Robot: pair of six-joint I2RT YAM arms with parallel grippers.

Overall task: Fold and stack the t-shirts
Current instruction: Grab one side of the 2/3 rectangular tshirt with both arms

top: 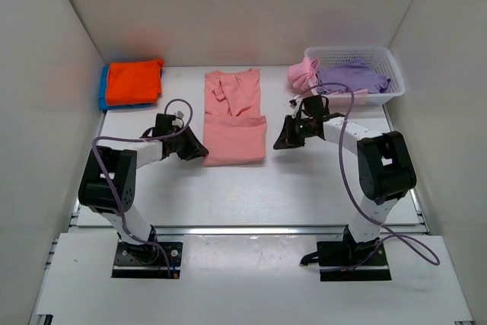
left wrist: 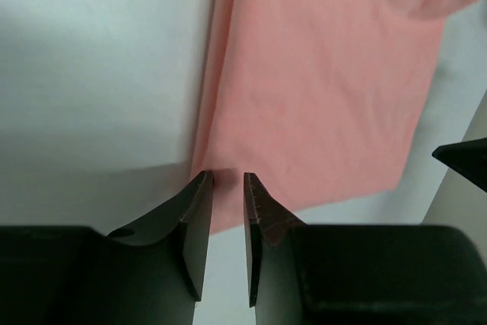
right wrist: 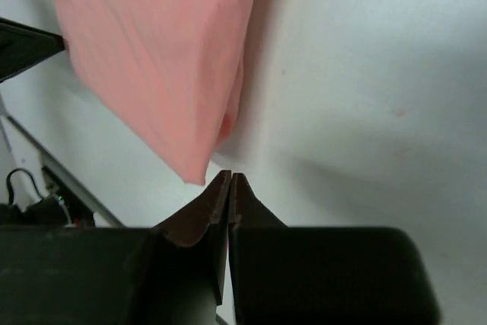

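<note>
Left fingers (top: 199, 151) narrowly parted, right fingers (right wrist: 230, 182) pressed together, empty, flanking one salmon-pink t-shirt (top: 234, 123), half-folded, smooth, mid-surface (top: 304, 188). Four more: orange (top: 133, 81) atop blue (top: 103, 90) far left; pink (top: 303, 72), lavender (top: 350, 75) at one basket (top: 394, 74).

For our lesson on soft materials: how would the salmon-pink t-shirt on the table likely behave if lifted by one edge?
Probably floppy: the salmon-pink t-shirt lies flat in folded layers, so a lifted edge would likely droop. It looks thin, so probably light. Pushed, it may bunch.
</note>
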